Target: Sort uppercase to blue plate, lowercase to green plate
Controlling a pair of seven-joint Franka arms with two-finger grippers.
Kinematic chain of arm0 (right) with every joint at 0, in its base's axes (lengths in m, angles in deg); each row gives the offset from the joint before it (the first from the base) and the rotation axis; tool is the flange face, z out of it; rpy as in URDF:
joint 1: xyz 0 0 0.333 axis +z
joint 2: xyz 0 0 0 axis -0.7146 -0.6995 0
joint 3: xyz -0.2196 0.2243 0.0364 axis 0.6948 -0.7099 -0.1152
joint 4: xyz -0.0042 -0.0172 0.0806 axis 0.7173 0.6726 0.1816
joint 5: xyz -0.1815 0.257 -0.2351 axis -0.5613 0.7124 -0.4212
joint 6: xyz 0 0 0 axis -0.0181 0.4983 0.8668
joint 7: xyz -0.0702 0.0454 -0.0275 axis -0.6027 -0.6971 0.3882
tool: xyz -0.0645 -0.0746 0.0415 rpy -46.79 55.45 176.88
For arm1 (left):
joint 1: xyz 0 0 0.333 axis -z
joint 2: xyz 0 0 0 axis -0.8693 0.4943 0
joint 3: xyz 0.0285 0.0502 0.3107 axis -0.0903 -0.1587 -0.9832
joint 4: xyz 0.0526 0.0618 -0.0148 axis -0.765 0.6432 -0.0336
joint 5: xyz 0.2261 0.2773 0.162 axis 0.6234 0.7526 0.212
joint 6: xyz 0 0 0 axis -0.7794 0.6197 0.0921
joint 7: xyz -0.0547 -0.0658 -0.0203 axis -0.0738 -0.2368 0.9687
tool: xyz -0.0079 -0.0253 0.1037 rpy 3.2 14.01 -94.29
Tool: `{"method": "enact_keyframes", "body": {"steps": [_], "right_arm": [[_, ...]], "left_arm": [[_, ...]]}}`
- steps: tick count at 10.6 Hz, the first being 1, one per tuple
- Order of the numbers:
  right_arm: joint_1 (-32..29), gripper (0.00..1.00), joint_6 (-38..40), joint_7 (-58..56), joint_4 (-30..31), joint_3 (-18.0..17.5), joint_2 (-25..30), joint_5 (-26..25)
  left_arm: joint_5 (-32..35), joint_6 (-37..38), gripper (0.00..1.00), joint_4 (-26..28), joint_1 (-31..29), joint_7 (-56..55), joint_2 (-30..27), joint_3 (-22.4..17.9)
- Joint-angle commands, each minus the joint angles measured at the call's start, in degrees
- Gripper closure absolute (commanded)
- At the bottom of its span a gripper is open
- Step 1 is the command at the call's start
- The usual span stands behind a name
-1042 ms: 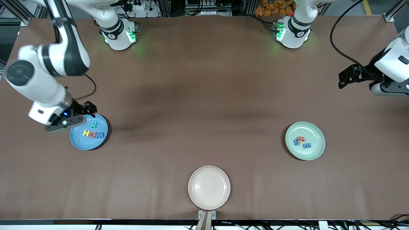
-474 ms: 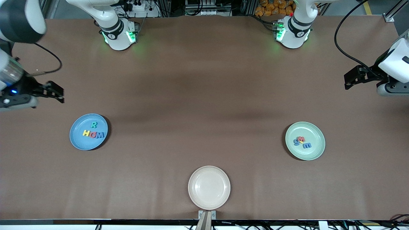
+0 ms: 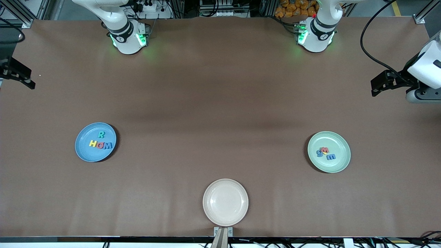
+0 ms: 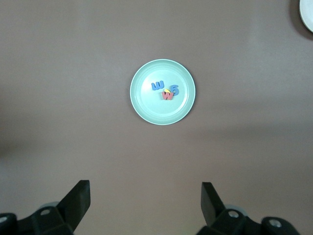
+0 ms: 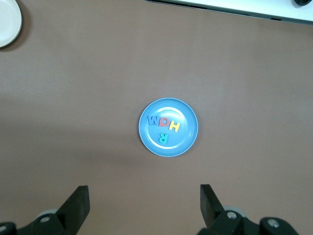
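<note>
Front view shows the uppercase (image 3: 100,142) letters on the blue plate (image 3: 82,151) at lower left and the lowercase (image 3: 325,152) letters on the green plate (image 3: 339,163) at lower right, so the wide-open, empty left gripper (image 4: 145,201) and right gripper (image 5: 144,202) should just hold clear.

Even overhead light, soft shadows beside plates; wrist views perhaps slightly soft, no glare

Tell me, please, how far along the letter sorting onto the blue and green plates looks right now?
It looks finished. The blue plate holds R, H, Q and M; the green plate holds the lowercase letters. The cream plate has none. Nothing is in hand: left gripper and right gripper are open at the table's ends.
</note>
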Motion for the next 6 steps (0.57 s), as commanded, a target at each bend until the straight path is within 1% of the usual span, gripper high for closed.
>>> {"method": "enact_keyframes", "body": {"steps": [1, 3, 5, 6], "right_arm": [[-2.4, 0.00, 1.7, 1.1, -0.7, 0.1, -0.1, 4.3], [-2.6, 0.00, 1.4, 1.1, -0.7, 0.0, -0.1, 3.7], [-3.1, 0.00, 1.2, 1.1, -0.7, -0.1, -0.2, 3.0], [-3.0, 0.00, 1.1, 1.8, -0.6, -0.4, -0.3, 1.1]], "left_arm": [[0.9, 1.0, 0.00, -0.7, -0.1, -0.2, -0.4, 0.5], [-1.2, 1.0, 0.00, -0.7, -0.1, -0.2, -0.4, 0.0], [-1.4, 1.0, 0.00, -0.7, -0.1, 0.0, -0.4, -0.1], [-1.4, 1.0, 0.00, -0.7, -0.1, 0.0, -0.4, -0.1]]}}
